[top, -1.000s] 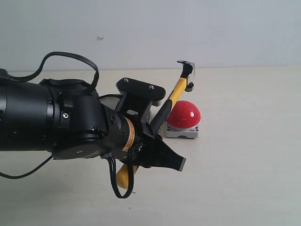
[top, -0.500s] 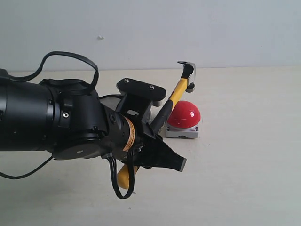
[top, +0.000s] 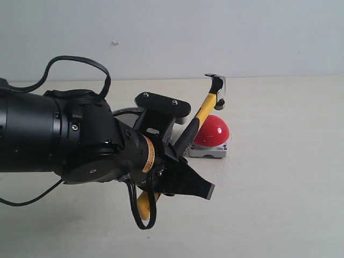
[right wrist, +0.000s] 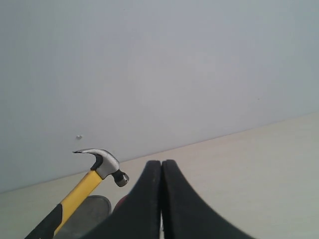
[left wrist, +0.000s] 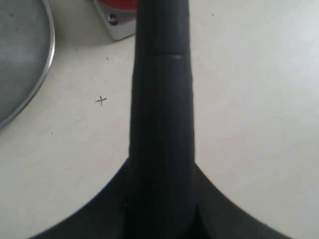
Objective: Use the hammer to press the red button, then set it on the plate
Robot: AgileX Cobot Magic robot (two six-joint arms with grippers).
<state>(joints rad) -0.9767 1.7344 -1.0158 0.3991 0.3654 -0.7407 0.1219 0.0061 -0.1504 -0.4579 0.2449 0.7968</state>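
Slightly rightward and lower than half a second earlier, the hammer (top: 206, 108) is carried with its steel head just above the red button (top: 212, 130), so the press is judged imminent but not yet made. Its black grip is clamped by the left fingers (top: 191, 181); the right fingers (right wrist: 149, 199) are pressed together, empty. The plate (left wrist: 20, 50) is seen near the button on the surface (top: 279, 161).
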